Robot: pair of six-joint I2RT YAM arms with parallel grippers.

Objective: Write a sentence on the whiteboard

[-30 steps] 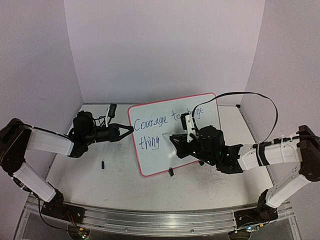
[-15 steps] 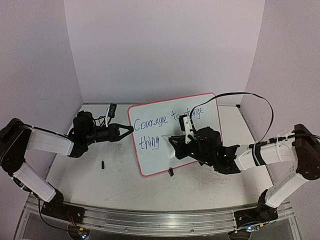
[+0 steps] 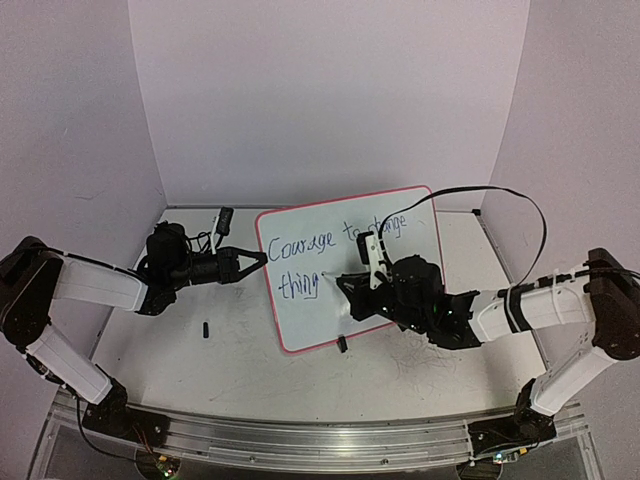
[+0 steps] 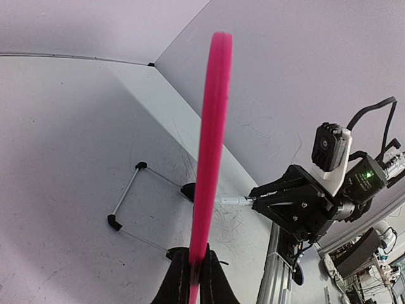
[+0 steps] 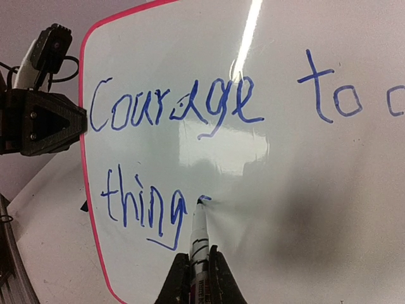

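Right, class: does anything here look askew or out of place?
The whiteboard stands skewed across the table, its left rim pinched by the left fingers. A small black piece lies loose on the table, apart from the board.

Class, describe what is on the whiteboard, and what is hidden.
The whiteboard bears a sentence: "Courage to" above "thing", the marker tip beside it. The right arm partly covers the word after "to".

Soft, even overhead light with a faint violet cast fills every view. On the whiteboard (image 5: 285,158) a bright glare streak runs above the right gripper (image 5: 197,266), with a dim grey patch just to its right. Above the left gripper (image 4: 195,272) the board's pink rim blurs out of focus, and straight lines bow near the frame edges.
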